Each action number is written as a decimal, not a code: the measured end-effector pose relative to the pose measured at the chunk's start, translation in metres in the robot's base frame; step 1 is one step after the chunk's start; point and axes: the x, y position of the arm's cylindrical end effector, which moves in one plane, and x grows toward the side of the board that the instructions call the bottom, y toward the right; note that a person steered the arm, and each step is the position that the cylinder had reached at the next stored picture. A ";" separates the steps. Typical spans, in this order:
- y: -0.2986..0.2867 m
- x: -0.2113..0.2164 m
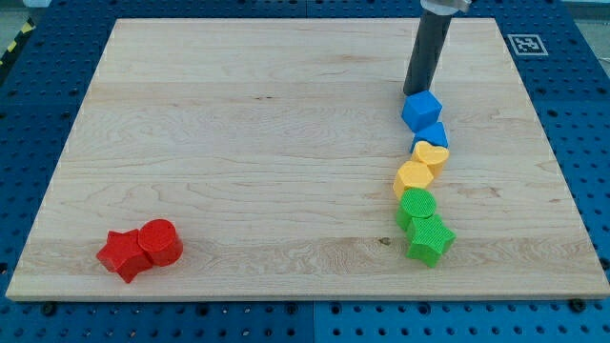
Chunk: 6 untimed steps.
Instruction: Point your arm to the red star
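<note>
My tip (413, 93) sits on the wooden board (257, 124) near its upper right, at about two o'clock from the board's centre. I have no claw on this arm, only the dark rod (425, 55), so there is nothing to open or close and it holds nothing. The tip's end touches or nearly touches the top-left edge of the blue cube (420, 110); I cannot tell which.

The red star (122, 254) lies far off near the board's lower left corner, at roughly eight o'clock from my tip and well apart from it. A red cylinder (161, 241) presses against the star at its two o'clock side.

Below my tip a chain of blocks runs toward six o'clock: the blue cube, then a second blue block (434, 134) just under it, a yellow heart (432, 154), a yellow hexagon-like block (413, 178), a green cylinder (416, 206) and a green star (430, 238), each touching the next
</note>
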 end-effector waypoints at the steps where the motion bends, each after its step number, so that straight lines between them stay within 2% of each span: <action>1: 0.010 0.015; 4: -0.001 0.012; 6: -0.132 -0.004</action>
